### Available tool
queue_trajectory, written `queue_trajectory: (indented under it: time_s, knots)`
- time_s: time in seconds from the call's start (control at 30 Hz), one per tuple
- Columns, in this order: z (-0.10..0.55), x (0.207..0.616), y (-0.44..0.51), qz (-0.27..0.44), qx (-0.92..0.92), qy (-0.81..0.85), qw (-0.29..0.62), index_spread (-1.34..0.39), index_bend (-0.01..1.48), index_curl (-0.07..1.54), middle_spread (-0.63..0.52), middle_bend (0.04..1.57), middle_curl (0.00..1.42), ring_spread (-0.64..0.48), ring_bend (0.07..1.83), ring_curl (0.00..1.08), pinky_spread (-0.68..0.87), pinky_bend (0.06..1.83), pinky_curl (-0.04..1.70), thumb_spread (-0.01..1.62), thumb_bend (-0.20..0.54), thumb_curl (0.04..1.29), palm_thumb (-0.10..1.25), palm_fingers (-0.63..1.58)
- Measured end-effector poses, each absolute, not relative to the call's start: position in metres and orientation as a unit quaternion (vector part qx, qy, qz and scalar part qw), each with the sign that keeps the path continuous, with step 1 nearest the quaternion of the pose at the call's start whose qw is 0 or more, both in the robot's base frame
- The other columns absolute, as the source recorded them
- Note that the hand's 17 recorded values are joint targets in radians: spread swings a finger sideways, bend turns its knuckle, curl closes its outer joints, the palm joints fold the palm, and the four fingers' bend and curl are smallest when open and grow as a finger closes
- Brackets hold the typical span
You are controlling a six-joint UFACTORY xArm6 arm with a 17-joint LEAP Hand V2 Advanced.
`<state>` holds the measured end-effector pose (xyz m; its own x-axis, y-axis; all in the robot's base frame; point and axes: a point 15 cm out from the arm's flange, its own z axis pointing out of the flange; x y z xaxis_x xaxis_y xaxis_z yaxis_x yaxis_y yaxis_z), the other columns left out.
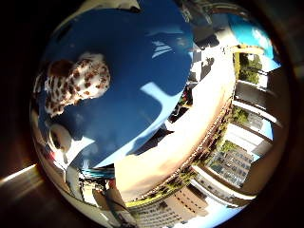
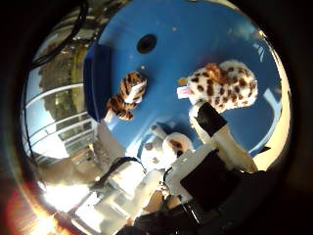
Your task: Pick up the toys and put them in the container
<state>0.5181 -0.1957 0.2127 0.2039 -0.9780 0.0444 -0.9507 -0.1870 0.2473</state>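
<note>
A: In the little finger side palm view, what risk is seen?

B: A spotted plush toy (image 1: 76,83) is seen lying on the blue table (image 1: 142,95), near its edge. A white toy with a dark patch (image 1: 59,137) is partly seen beside it. If the toys are counted as all stowed, these could be missed; past the table's edge, the floor and buildings are seen. Part of a finger is made out at the top edge of this view.

A: And the thumb side palm view?

B: The same spotted toy is shown, with a tiger-striped plush toy (image 2: 126,95) apart from it on the blue table, near a dark round hole (image 2: 146,43). The right hand (image 2: 195,166) is held above them; one finger (image 2: 210,120) is stretched toward the spotted toy, nothing being gripped. It cannot be told whether that fingertip is touching the toy.

A: What could go wrong there?

B: The toy could be pushed away if the hand is closed carelessly. The white toy is half hidden behind the hand's parts.
</note>
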Motion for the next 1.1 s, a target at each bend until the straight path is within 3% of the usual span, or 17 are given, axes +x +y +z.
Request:
queue_trajectory:
  time_s: [0.4,0.63,0.73,0.8,0.83,0.9,0.93,1.1]
  knots:
    - [0.145,0.511,-0.214,-0.081,0.763,-0.614,0.182,-0.13,0.16,0.27,0.0,0.17,0.31,0.25,0.35,0.34,0.43,0.56,0.28,1.07,-0.036,0.38,0.64,0.25]
    - [0.137,0.478,-0.2,-0.14,0.762,-0.581,0.25,-0.13,0.16,0.26,-0.06,0.21,0.32,0.24,0.49,0.36,0.44,0.61,0.26,1.06,-0.031,0.37,0.65,0.47]
    - [0.134,0.476,-0.197,-0.146,0.763,-0.575,0.256,-0.22,0.19,0.27,-0.14,0.39,0.38,0.19,0.66,0.4,0.43,0.7,0.26,1.06,-0.018,0.38,0.69,0.97]
    - [0.134,0.476,-0.197,-0.147,0.764,-0.575,0.255,-0.27,0.14,0.25,-0.15,0.51,0.44,0.17,0.77,0.44,0.42,0.76,0.29,1.05,-0.018,0.39,0.71,1.13]
    - [0.134,0.476,-0.197,-0.147,0.764,-0.574,0.255,-0.3,0.12,0.25,-0.16,0.59,0.49,0.15,0.9,0.5,0.42,0.8,0.32,1.05,-0.013,0.4,0.74,1.16]
    - [0.136,0.476,-0.198,-0.146,0.764,-0.575,0.253,-0.33,0.13,0.24,-0.17,0.66,0.52,0.13,0.98,0.54,0.41,0.84,0.35,1.05,-0.012,0.41,0.76,1.13]
    - [0.139,0.476,-0.198,-0.144,0.766,-0.574,0.251,-0.38,0.14,0.22,-0.2,0.77,0.59,0.09,1.1,0.6,0.4,0.9,0.39,1.04,-0.004,0.43,0.8,1.1]
    - [0.168,0.482,-0.193,-0.134,0.769,-0.59,0.206,-0.53,0.24,0.21,-0.24,0.96,0.73,0.01,1.22,0.7,0.35,1.17,0.52,1.04,0.035,0.51,0.95,1.11]
